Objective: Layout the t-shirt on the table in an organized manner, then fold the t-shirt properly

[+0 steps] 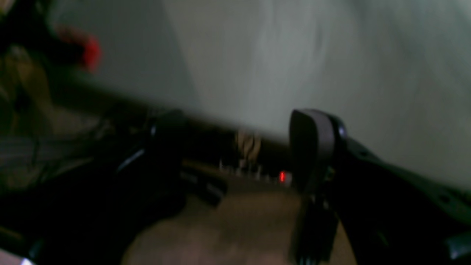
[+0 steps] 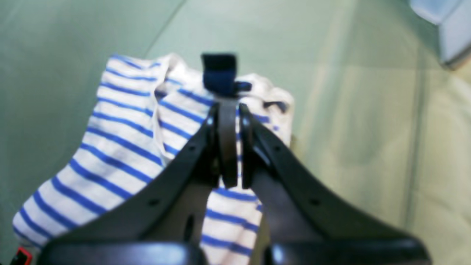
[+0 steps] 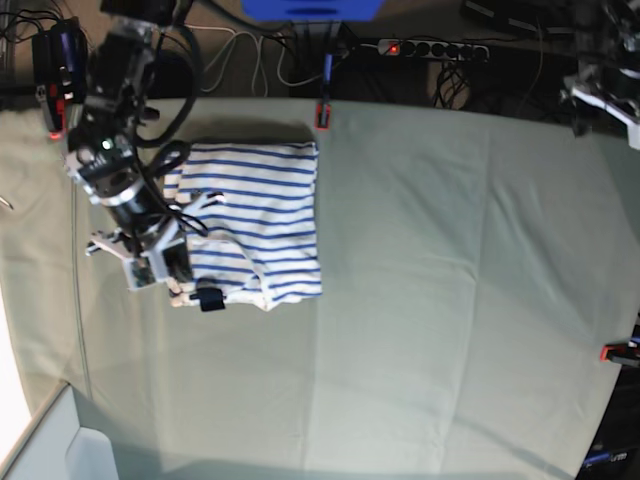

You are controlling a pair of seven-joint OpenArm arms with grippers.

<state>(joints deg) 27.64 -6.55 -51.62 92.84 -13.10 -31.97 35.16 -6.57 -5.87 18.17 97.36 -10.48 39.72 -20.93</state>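
Striped t-shirt (image 3: 258, 222) is laid folded on the table (image 3: 450, 300), far left side. Above it right gripper (image 2: 228, 110) is shut, empty; left gripper (image 1: 235, 147) fingers are held apart, empty.

Beyond the table's far edge the floor is dark, strewn with black and white cables (image 3: 262, 55). A power strip (image 3: 430, 47) with a red lit switch lies there, and a blue box (image 3: 310, 9) stands near the far edge's middle. Bright light falls at the near left corner, over a pale grey bin (image 3: 55, 452).
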